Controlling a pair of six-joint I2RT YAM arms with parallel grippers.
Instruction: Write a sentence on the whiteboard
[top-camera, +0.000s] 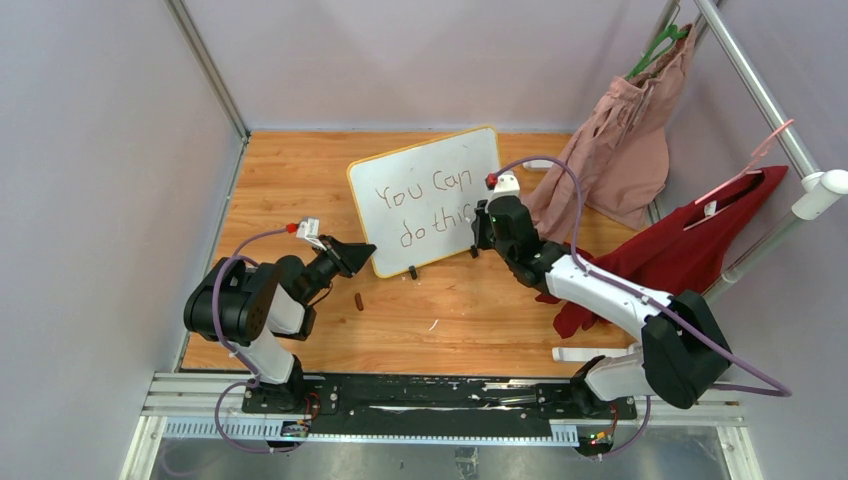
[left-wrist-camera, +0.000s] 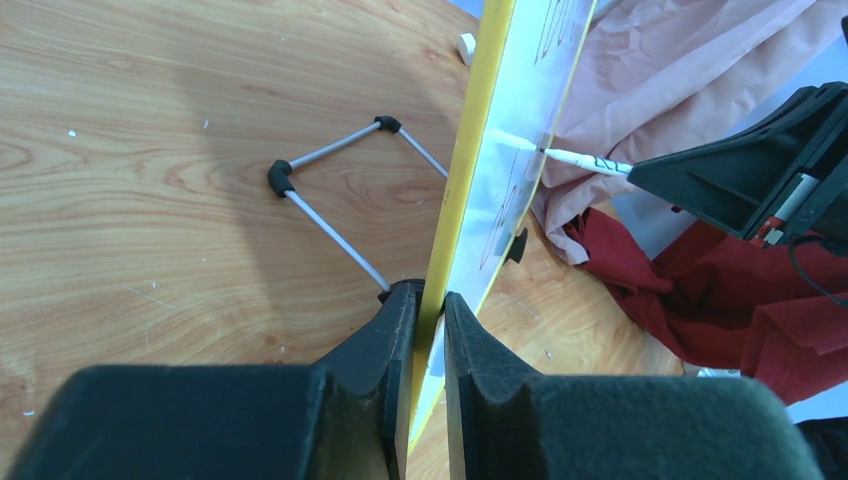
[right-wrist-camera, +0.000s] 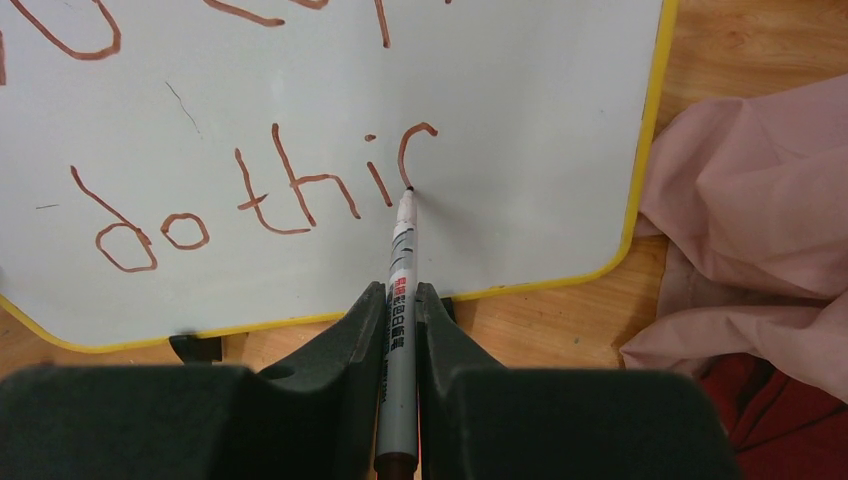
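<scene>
Wood table (top-camera: 300, 170): left gripper (left-wrist-camera: 428, 292) grips standing whiteboard (top-camera: 445, 160), right gripper (right-wrist-camera: 402, 292) grips marker (right-wrist-camera: 402, 250) pointing boardward.

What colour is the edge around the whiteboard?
Yellow, all round the whiteboard; clearest in the right wrist view.

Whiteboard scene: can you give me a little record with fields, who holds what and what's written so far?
Left gripper: shut on the whiteboard, at its side edge
Right gripper: shut on a marker, tip touching the board
Writing: "You Can" above "do thi", last letter unfinished
Beside the board: pink cloth, red cloth
</scene>
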